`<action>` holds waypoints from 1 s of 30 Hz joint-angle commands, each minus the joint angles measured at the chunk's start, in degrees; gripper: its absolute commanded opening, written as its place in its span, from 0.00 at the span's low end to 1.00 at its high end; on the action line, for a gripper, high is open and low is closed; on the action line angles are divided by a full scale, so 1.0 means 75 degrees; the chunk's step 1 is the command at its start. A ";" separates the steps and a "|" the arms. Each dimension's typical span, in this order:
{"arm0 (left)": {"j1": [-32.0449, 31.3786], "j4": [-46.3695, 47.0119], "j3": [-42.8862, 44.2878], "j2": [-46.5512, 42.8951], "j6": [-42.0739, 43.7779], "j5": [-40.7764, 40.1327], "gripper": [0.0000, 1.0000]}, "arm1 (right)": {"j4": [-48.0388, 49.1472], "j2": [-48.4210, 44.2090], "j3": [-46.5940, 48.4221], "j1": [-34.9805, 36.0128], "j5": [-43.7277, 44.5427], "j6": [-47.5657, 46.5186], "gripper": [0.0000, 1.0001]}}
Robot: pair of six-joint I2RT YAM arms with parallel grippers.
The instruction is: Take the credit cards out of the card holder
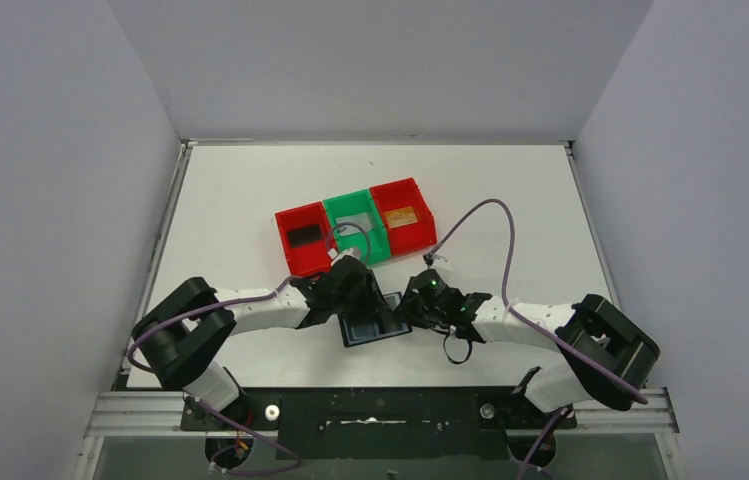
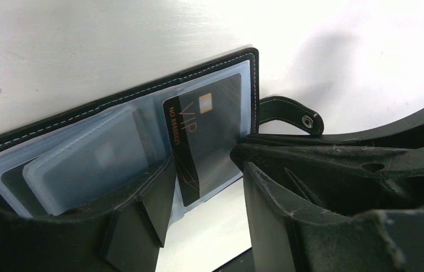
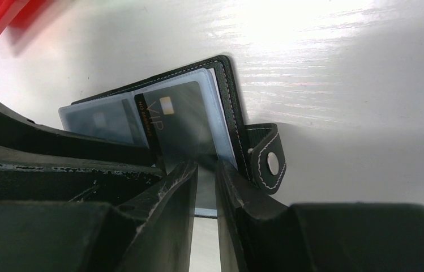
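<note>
The black card holder (image 1: 374, 329) lies open on the table between my two grippers, its clear grey-blue pockets (image 2: 85, 164) facing up. A black card marked VIP (image 2: 204, 136) sits askew, partly out of its pocket; it also shows in the right wrist view (image 3: 178, 124). My right gripper (image 3: 205, 165) is closed to a narrow gap, its tips at that card's right edge. My left gripper (image 2: 206, 170) is open, its left finger (image 2: 141, 204) lying over the holder's pockets. The holder's snap strap (image 3: 269, 158) sticks out at its side.
Three joined bins stand behind the holder: a red bin (image 1: 290, 219) with a dark card, a green bin (image 1: 350, 204) with a pale card, and a red bin (image 1: 420, 201) with an orange card. Purple cables loop over both arms.
</note>
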 commanded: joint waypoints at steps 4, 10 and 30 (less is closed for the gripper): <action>-0.0017 -0.0907 0.0077 -0.0348 0.0141 -0.0909 0.49 | -0.0064 0.0124 -0.0193 -0.0092 0.0169 0.0041 0.16; -0.0122 -0.1105 0.0388 -0.0033 0.0263 -0.0945 0.49 | -0.0093 0.0226 -0.0152 -0.0124 0.0102 0.0032 0.12; -0.0260 -0.0727 0.0280 0.0432 0.0163 -0.0814 0.36 | -0.0022 0.0491 -0.0103 -0.0182 -0.0091 0.0009 0.11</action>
